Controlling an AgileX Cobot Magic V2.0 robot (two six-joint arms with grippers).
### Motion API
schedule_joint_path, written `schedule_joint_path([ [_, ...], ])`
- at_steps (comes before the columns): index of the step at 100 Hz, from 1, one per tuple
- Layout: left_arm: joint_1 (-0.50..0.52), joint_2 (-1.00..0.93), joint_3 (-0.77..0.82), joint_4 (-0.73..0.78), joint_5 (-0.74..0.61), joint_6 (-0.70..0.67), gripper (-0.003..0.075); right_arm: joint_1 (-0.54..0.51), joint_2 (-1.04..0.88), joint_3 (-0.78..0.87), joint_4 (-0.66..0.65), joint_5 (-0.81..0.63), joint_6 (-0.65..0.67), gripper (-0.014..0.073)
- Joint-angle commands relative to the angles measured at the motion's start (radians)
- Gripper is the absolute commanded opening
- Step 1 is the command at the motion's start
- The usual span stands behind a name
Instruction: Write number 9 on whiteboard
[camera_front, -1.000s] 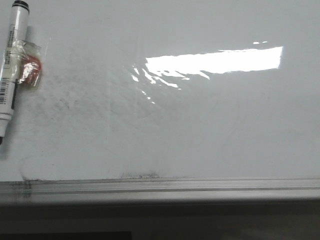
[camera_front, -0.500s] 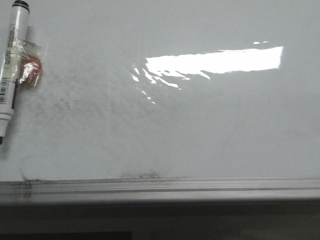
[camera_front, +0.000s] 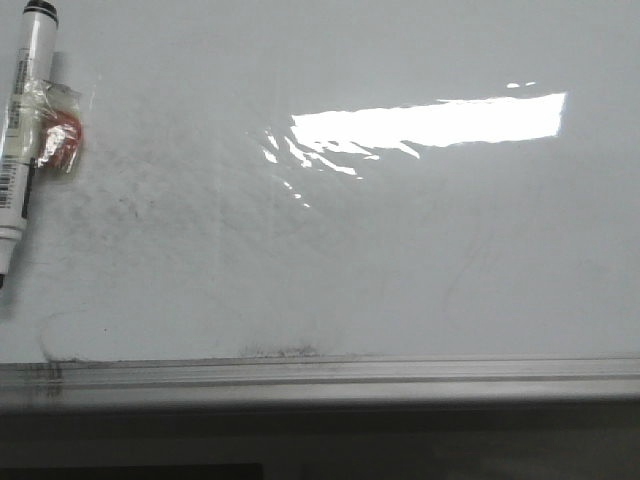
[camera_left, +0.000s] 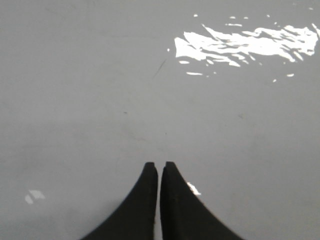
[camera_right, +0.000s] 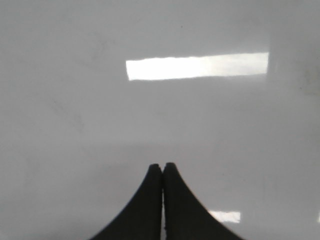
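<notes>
No 9 seen on whiteboard (camera_front: 400, 260); marker (camera_front: 22, 130) lies upper left, ungrasped. Left gripper (camera_left: 160, 167), right gripper (camera_right: 163, 167) closed, empty. Writing judged unstarted.

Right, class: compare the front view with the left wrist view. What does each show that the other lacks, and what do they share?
Only the front view shows the marker lying at the far left with a taped red piece on it, plus the board's metal rail. Only the left wrist view shows the left gripper, closed and empty. Both show the whiteboard with a glare patch and no 9 written yet.
</notes>
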Motion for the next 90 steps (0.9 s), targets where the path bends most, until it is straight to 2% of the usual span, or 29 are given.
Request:
schedule_joint_path([
  [1,-0.007,-0.028,0.040,-0.004,-0.123,-0.007,-0.0020,-0.002,-0.021,0.009,0.005,-0.096,-0.007,-0.0063],
  [17,-0.007,-0.025,0.031,-0.007,-0.174,-0.007,-0.0021,-0.002,-0.021,-0.030,0.016,-0.047,-0.007,-0.0063],
  [32,-0.007,-0.012,-0.033,-0.021,-0.123,-0.007,-0.0021,-0.002,-0.017,-0.109,0.130,0.072,-0.005,-0.0063],
  [38,-0.007,0.009,-0.066,-0.046,-0.081,-0.013,-0.0021,-0.002,-0.003,-0.147,0.134,0.123,-0.005,-0.0063],
  [48,-0.007,0.035,-0.106,-0.174,-0.083,-0.007,-0.0020,-0.002,0.027,-0.201,0.134,0.198,-0.005,-0.0063],
  [75,-0.007,0.051,-0.128,-0.174,-0.048,-0.007,-0.0018,-0.002,0.058,-0.243,0.134,0.252,-0.007,-0.0063],
  [82,-0.007,0.051,-0.128,-0.174,-0.053,-0.007,0.0003,-0.002,0.058,-0.243,0.134,0.250,-0.007,-0.0063],
  [90,-0.007,0.051,-0.128,-0.174,-0.055,-0.007,0.0059,-0.002,0.058,-0.243,0.134,0.251,-0.007,-0.0063],
])
